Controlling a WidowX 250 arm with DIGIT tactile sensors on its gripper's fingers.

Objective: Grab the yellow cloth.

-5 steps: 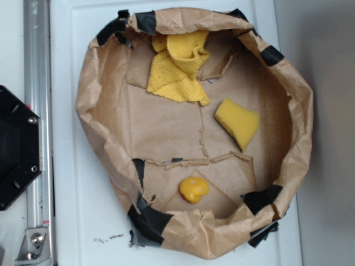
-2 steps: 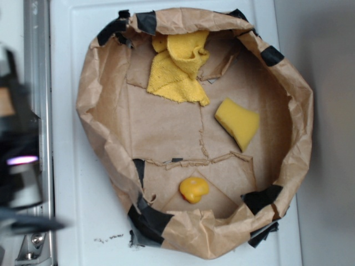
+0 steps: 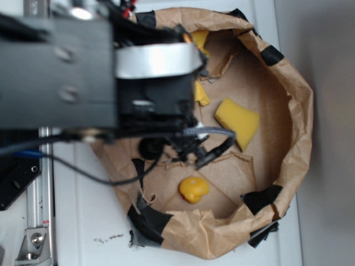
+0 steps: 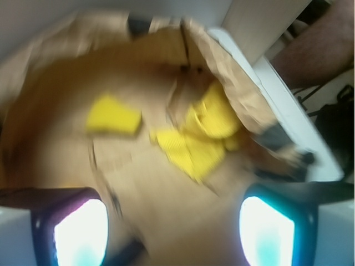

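The yellow cloth [image 4: 202, 136] lies crumpled against the paper wall, ahead and slightly right in the blurred wrist view. From the exterior view only scraps of the yellow cloth [image 3: 201, 95] show past the arm. My gripper [image 4: 175, 221] is open; its two glowing pads [image 4: 80, 233] stand wide apart at the bottom corners with only brown paper between them. It hangs above the floor, short of the cloth and not touching it. The robot arm [image 3: 111, 72] covers the upper left of the bin and hides the fingers there.
A brown paper-lined bin [image 3: 294, 111] with black tape holds everything. A smooth yellow foam wedge [image 3: 237, 123] lies right of centre. A small yellow-orange plastic object [image 3: 193, 189] sits near the front wall. Cables [image 3: 208, 145] hang below the arm.
The arm has swept in from the left edge and now hangs over the bin, covering most of the cloth. The cloth, wedge and small object have not moved.
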